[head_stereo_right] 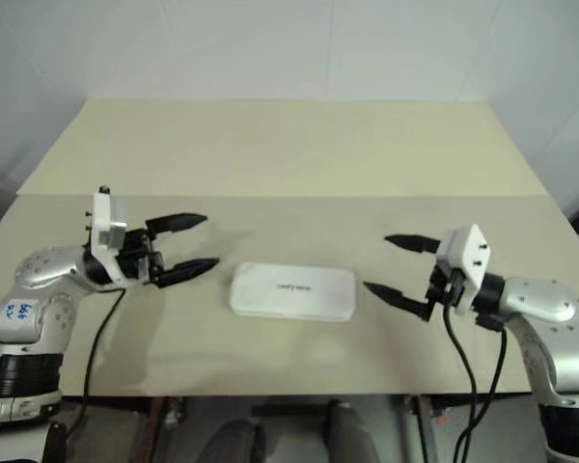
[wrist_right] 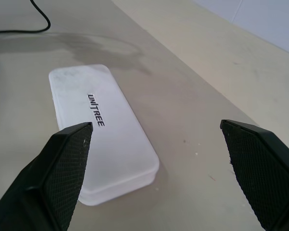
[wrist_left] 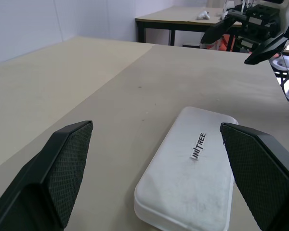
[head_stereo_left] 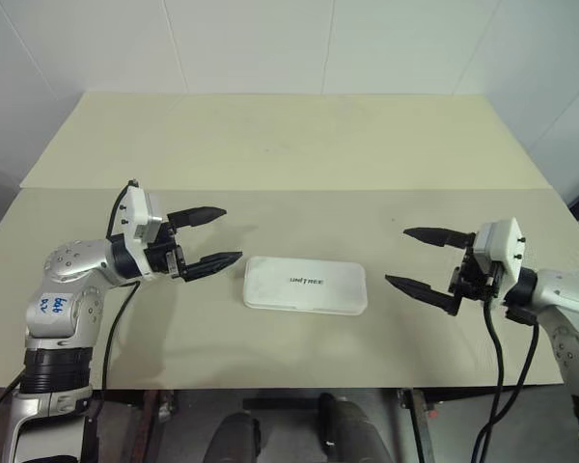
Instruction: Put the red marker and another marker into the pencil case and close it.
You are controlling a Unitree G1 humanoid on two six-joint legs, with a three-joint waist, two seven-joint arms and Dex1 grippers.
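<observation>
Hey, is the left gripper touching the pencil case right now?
Apart. In the left eye view, bare table shows between the left gripper and the near end of the closed pencil case; its fingers are spread open.

Left gripper [head_stereo_left: 210, 237] is hovering level, its 2 black fingers spread wide and gripping nothing, pointing inward at the right gripper [head_stereo_left: 417, 258]. That one is mirroring it from opposite, jaws equally wide and likewise empty.
</observation>
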